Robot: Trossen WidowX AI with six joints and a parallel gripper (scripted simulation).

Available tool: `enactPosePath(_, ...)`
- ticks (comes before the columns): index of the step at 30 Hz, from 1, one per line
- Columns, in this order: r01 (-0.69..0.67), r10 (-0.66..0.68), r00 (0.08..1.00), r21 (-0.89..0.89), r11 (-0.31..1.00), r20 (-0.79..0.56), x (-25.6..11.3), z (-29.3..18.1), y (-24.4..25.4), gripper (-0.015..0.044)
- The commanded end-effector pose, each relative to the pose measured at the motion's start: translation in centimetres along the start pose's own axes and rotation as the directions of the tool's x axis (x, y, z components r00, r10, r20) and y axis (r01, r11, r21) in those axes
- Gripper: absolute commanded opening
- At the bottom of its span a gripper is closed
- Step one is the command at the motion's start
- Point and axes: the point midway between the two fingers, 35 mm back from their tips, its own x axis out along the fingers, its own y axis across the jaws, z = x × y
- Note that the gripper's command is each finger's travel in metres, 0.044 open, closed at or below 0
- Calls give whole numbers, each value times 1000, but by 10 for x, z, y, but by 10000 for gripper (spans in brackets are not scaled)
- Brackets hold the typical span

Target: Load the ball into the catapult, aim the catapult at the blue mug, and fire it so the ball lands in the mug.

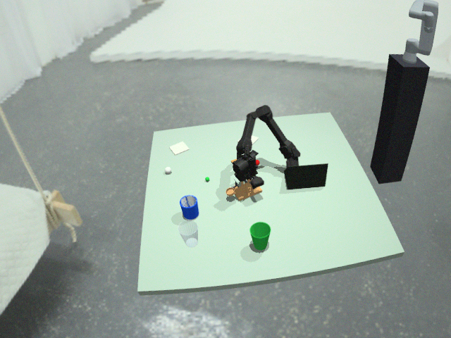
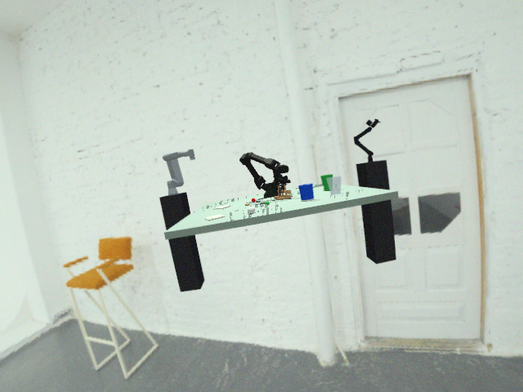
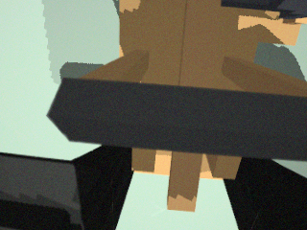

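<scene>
The tan catapult (image 1: 243, 191) (image 2: 283, 196) (image 3: 153, 29) stands on the table below the arm. Its round cup (image 1: 230, 191) points left in the top view and shows no ball. My gripper (image 1: 247, 184) (image 3: 178, 136) points down and is shut on the catapult's body, with a black finger on either side. The blue mug (image 1: 190, 211) (image 2: 306, 192) stands upright, in front and left of the catapult in the top view. A white ball (image 1: 168, 170), a green ball (image 1: 207, 179) and a red ball (image 1: 256, 162) lie apart on the table.
A green cup (image 1: 260, 236) (image 2: 325, 182) and a clear cup (image 1: 188, 231) (image 2: 336, 185) stand toward the front edge. A black panel (image 1: 306, 177) stands by the arm's base. Flat white tiles (image 1: 179, 148) (image 2: 214, 217) lie at the back. A small orange piece (image 1: 233, 160) lies behind the gripper.
</scene>
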Motion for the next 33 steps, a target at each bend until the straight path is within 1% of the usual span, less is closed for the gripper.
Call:
enactPosePath(1, -2, 2, 1000, 1, 1000, 0, 0, 0, 0, 118)
enactPosePath(2, -2, 2, 1000, 1, 1000, 0, 0, 0, 0, 111)
enactPosePath(3, -2, 2, 1000, 1, 1000, 0, -3, 0, 0, 85)
enactPosePath(4, -2, 2, 1000, 0, 1000, 0, -11, 1, 1, 59)
enactPosePath(6, -3, 3, 1000, 0, 1000, 0, -39, 1, 1, 6)
enactPosePath(7, -2, 2, 1000, -1, 1000, 0, -47, 1, 1, 0)
enactPosePath(12, -2, 2, 1000, -24, 1000, 0, -50, 1, 1, 0)
enactPosePath(20, -1, 1, 1000, -290, 957, -1, -50, 7, 5, 0)
enactPosePath(26, -1, 0, 1000, -482, 876, -1, -49, 13, 7, 0)
enactPosePath(33, -1, -1, 1000, -678, 735, -2, -49, 20, 7, 0)
